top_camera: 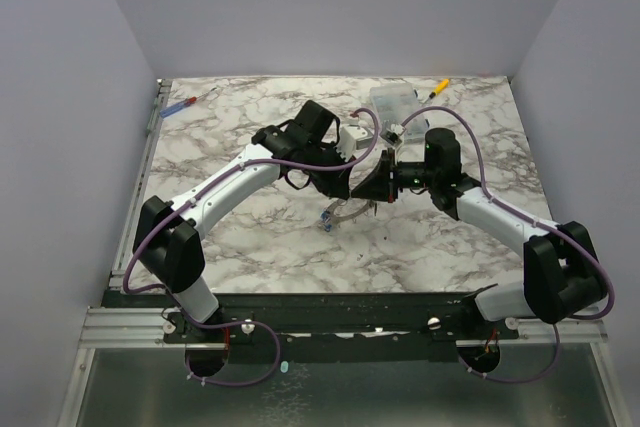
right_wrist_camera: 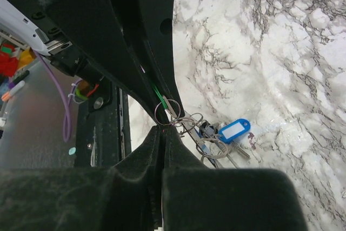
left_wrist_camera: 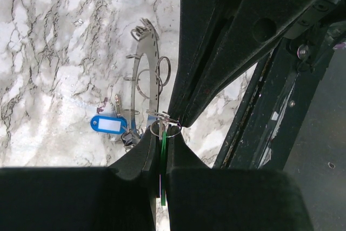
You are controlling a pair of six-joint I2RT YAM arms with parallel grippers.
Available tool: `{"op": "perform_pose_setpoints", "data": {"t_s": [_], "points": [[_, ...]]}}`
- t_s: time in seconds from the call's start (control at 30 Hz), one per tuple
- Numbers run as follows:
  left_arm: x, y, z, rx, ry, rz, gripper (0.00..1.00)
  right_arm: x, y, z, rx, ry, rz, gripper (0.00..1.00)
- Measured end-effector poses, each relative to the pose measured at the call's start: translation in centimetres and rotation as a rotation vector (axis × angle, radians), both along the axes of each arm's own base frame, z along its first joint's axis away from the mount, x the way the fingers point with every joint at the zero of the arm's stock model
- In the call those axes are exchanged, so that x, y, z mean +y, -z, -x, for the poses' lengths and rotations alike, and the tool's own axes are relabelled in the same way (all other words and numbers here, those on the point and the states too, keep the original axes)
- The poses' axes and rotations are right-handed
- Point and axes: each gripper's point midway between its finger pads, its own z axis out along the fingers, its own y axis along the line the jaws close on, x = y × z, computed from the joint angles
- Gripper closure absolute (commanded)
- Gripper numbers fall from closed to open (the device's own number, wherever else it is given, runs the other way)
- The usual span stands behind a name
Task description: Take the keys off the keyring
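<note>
Two sets of jaws, both mine, meet tip to tip over the middle of the white marbled table (top_camera: pixel 250 247). They are that close because the job is a pull-apart: one side anchors while the other draws a key off.

My left gripper (left_wrist_camera: pixel 162 140) has its jaws pressed nearly together on a thin green plastic tag (left_wrist_camera: pixel 162 171), which runs down the slit between them. My right gripper (right_wrist_camera: pixel 162 133) has its jaws pressed together right at a small wire split ring (right_wrist_camera: pixel 172 113). I judge that it pinches that ring, but the contact is hidden.

The large flat grey metal keyring (left_wrist_camera: pixel 144 63) sits mid-table, just near and left of my fingertips. It is tilted edge-on to the left wrist camera, and one end rises to the pinch. I cannot tell if its other end touches the marble. A blue plastic tag with a white label (left_wrist_camera: pixel 108 124) and a tiny metal key (left_wrist_camera: pixel 117 103) hang beside it, not yet off.

The left wrist view best shows the keyring's flat band. The right wrist view hides that band but shows the tangle of wire loops by the blue tag. The top view blurs all of this, yet it alone shows the clear plastic box (top_camera: pixel 390 99) and the yellow-handled screwdriver (top_camera: pixel 438 87) at the far edge.
</note>
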Motion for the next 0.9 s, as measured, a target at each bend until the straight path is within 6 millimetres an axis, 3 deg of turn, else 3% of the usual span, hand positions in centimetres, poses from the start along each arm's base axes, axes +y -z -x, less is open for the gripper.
{"op": "perform_pose_setpoints", "data": {"t_s": [0.13,0.4,0.6,0.8,0.9], "points": [[0.01,0.04,0.05,0.000,0.005,0.000,1.00,0.00,0.02,0.02,0.003,0.000,0.000,0.84],[-0.07,-0.01,0.20,-0.004,0.024,0.008,1.00,0.02,-0.03,-0.02,0.026,0.012,-0.001,0.76],[-0.12,-0.07,0.30,-0.003,0.034,0.014,1.00,0.00,0.09,-0.34,0.040,0.034,0.003,0.64],[-0.13,-0.07,0.37,-0.005,0.042,0.016,1.00,-0.02,0.26,-0.60,0.045,0.050,0.009,0.67],[-0.11,-0.04,0.36,-0.007,0.044,0.015,1.00,0.03,0.30,-0.54,0.044,0.047,0.010,0.82]]}}
